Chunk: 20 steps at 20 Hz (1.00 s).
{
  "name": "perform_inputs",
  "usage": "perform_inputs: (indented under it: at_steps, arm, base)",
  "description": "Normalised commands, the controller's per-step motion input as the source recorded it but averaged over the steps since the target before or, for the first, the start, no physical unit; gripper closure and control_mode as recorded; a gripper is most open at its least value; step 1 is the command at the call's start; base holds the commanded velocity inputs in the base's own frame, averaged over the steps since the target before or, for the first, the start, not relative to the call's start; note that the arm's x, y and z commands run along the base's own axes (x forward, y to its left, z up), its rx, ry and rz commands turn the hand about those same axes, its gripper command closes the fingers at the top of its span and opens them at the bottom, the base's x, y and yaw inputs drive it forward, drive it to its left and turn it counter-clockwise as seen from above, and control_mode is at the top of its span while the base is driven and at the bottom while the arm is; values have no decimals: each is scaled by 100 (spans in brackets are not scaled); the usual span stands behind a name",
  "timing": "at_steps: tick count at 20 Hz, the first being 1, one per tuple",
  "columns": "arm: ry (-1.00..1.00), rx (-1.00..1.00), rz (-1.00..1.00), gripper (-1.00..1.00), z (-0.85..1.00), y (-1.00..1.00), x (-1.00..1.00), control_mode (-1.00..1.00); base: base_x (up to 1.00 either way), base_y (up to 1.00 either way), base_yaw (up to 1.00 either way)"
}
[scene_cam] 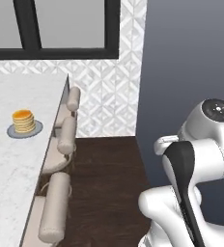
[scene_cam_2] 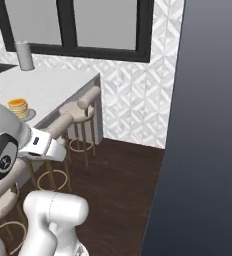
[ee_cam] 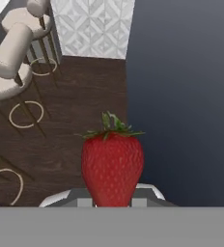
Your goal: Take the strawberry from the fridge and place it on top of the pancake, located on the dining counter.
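In the hand view the strawberry point(ee_cam: 112, 166), red with a green leafy cap, stands upright between the fingers of my gripper point(ee_cam: 112, 202), which is shut on it above the dark wood floor. The fridge point(ee_cam: 181, 96) is the tall dark grey wall just right of the berry, and it also rises at the right as the fridge point(scene_cam: 191, 48) and the fridge point(scene_cam_2: 208, 125) in the base views. The pancake point(scene_cam: 23, 120) is a small golden stack on a grey plate point(scene_cam: 13, 133) on the white marble dining counter point(scene_cam: 12, 183), far to the left. From the right base camera the pancake point(scene_cam_2: 18, 107) sits on the dining counter point(scene_cam_2: 48, 82).
Beige round stools point(scene_cam: 55, 206) line the counter's edge between me and the pancake; the stools point(scene_cam_2: 82, 107) and stools point(ee_cam: 10, 53) have thin metal legs and foot rings. A grey cylinder point(scene_cam_2: 24, 55) stands at the counter's far end. Dark wood floor point(scene_cam: 109, 183) lies between stools and fridge.
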Motion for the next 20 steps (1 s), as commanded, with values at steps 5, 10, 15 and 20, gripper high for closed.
perform_inputs:
  at_steps: [5,10,15,20]
  arm:
    - [0,0,0,100,0,0,0,100]
    - [0,0,0,100,0,0,0,100]
    - [0,0,0,100,0,0,0,100]
    - [0,0,0,100,0,0,0,100]
  base:
    - [100,-45,55]
    - [100,-69,57]
    - [83,-72,71]
    - [71,-66,78]
